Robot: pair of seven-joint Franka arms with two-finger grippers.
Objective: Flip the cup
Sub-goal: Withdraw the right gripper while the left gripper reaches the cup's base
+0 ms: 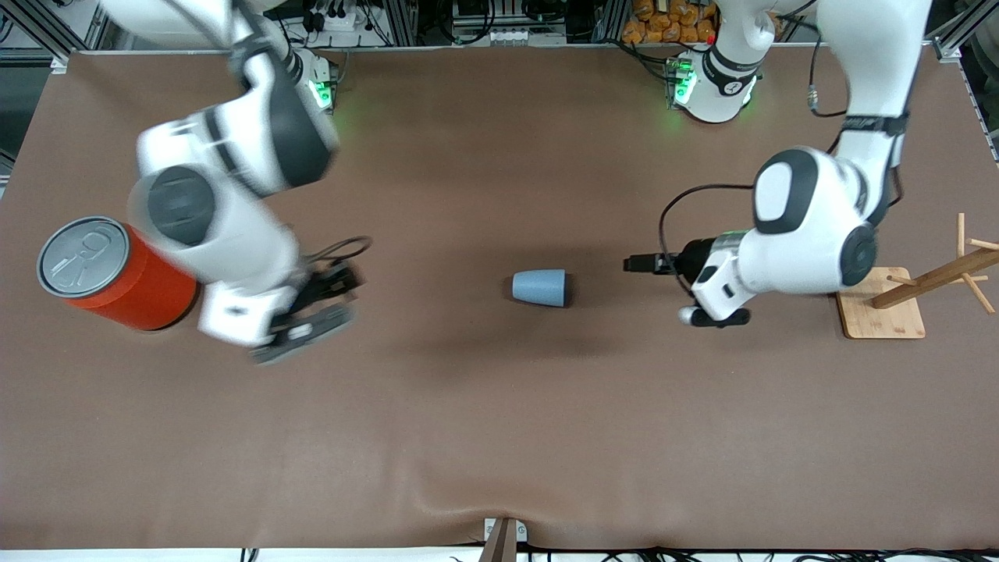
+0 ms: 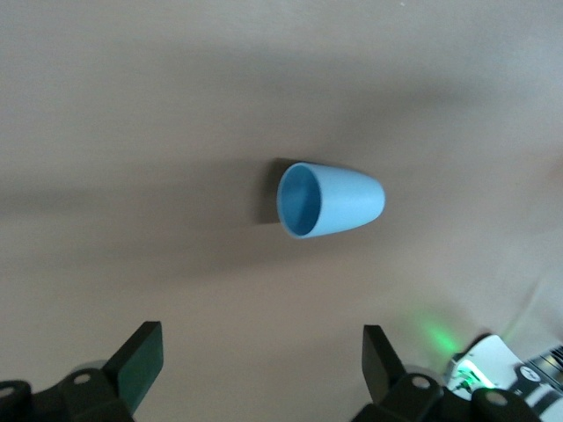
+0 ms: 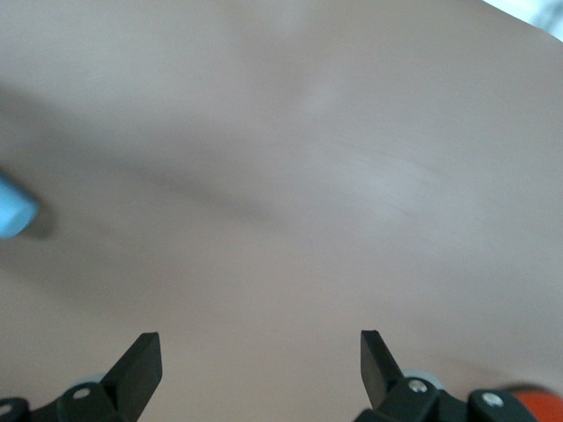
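Light-blue plastic: the cup (image 1: 540, 287) is seen lying on its side near the middle of the brown table (image 1: 499, 437), untouched by either arm. In the front view its wider end points toward the left arm's end of the table; in the left wrist view the darker open mouth (image 2: 298, 200) is turned toward that camera, so the rim faces the left gripper (image 1: 648, 264).

The left gripper is held well above the table between the cup and the wooden rack (image 1: 913, 293), well apart from the cup. Its fingers (image 2: 141, 362) are spread wide w/ nothing between them.

The right gripper (image 1: 316, 312) is over the table beside the orange can (image 1: 113, 273), toward the right arm's end. Its fingers (image 3: 139, 365) are also spread wide and empty; only a sliver of the cup (image 3: 13, 215) is caught at the edge of its wrist view.

Step in hand, as judged: approach, pre-grasp; flip not yet begun. Which arm is meant to take the cup can't be told. Next move prob. calls for a gripper to be brought to the cup, closed across the wall or rim, then the cup turned upright and set down. Thin tapered wall: roll or slip on contact is a risk, so a gentle centred close is needed.
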